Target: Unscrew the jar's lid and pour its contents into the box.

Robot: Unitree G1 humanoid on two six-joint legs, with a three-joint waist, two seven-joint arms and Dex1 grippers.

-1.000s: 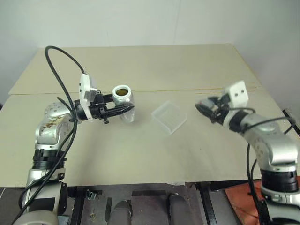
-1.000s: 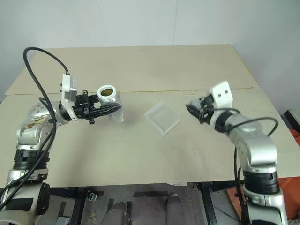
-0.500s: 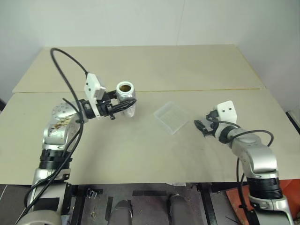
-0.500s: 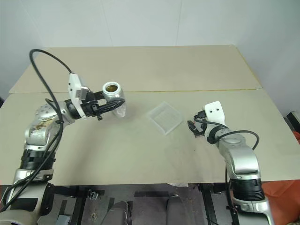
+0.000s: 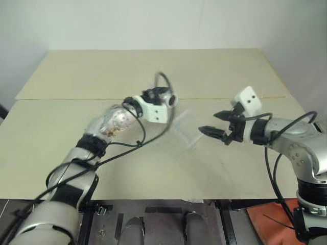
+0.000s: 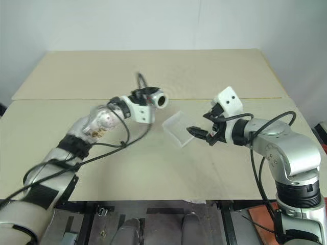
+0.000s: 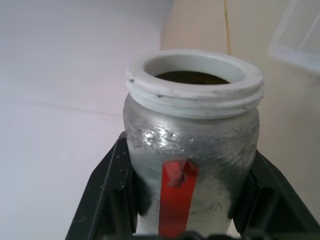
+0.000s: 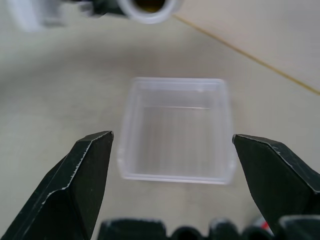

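Left wrist: jar (image 7: 192,145) red mark; right wrist: box (image 8: 176,129).

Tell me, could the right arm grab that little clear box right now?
Probably yes: the right gripper is open and empty, its fingers beside the box, with nothing lying between them.

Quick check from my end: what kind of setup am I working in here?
Looks like a bare lab or test bench, not a home: a plain beige tabletop against a blank white wall, holding only the jar's lid and the clear box, with the open jar held beside it.
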